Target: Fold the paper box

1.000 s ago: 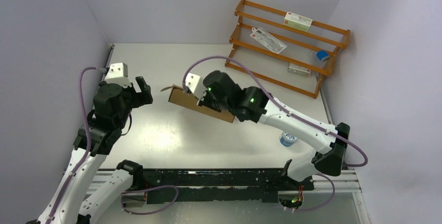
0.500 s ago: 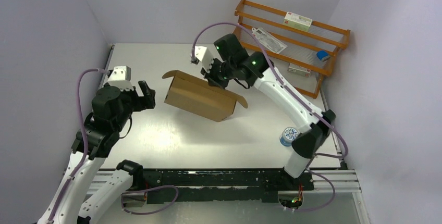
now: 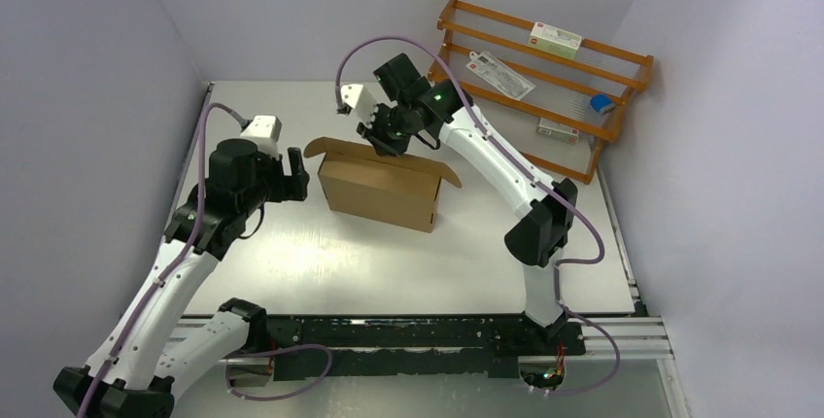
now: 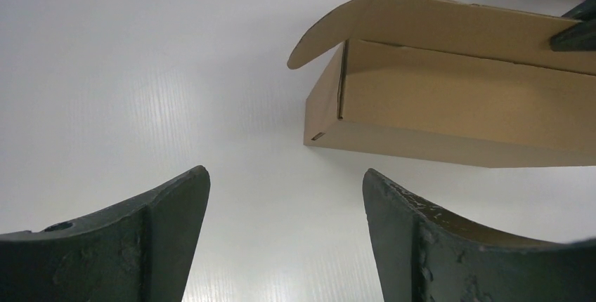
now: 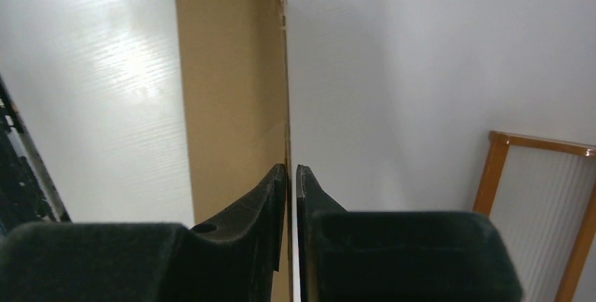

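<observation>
The paper box (image 3: 379, 190), plain brown cardboard, stands on the table with its top flaps open, one rounded flap (image 3: 321, 149) sticking out to the left. My right gripper (image 3: 391, 139) reaches down onto its back top edge. In the right wrist view the jaws (image 5: 292, 168) are pinched round the thin cardboard edge (image 5: 232, 70), with only a sliver of light beside it. My left gripper (image 3: 291, 177) hangs open just left of the box without touching it. The left wrist view shows its fingers (image 4: 284, 175) wide apart over bare table, the box (image 4: 457, 105) ahead to the right.
An orange wooden rack (image 3: 539, 78) leans against the back right wall, holding white cartons (image 3: 556, 41) and a small blue item (image 3: 602, 103). Its frame (image 5: 495, 175) shows in the right wrist view. Grey walls close the table on the left, back and right.
The right arm swung back and slightly down, carrying the box from tilted in the air to upright on the table. The left arm moved forward and right, closer to the box's left end.
</observation>
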Available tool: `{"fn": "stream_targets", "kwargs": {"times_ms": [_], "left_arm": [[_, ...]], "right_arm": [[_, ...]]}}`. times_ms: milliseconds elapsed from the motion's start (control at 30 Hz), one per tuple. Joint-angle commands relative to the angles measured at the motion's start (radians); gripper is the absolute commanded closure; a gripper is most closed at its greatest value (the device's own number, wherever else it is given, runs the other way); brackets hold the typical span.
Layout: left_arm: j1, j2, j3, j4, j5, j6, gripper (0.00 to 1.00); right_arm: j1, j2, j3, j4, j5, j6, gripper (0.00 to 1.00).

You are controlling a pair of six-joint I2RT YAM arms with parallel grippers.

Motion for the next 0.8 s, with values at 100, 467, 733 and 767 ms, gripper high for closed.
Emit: {"fn": "stream_targets", "kwargs": {"times_ms": [100,467,733,767], "left_arm": [[0.005,0.063,0.04,0.064,0.043,0.049,0.15],[0.005,0.168,0.114,0.103,0.159,0.196,0.15],[0.006,0.301,0.332,-0.017,0.12,0.374,0.15],[0.006,0.319,0.368,-0.038,0.119,0.391,0.15]], "right_arm": [[-0.005,0.021,0.051,-0.017,0.086,0.0,0.74],[-0.005,-0.171,-0.113,0.189,0.224,0.165,0.33],[-0.005,-0.5,-0.518,0.415,0.373,0.409,0.2],[-0.004,-0.532,-0.551,0.416,0.387,0.432,0.2]]}}
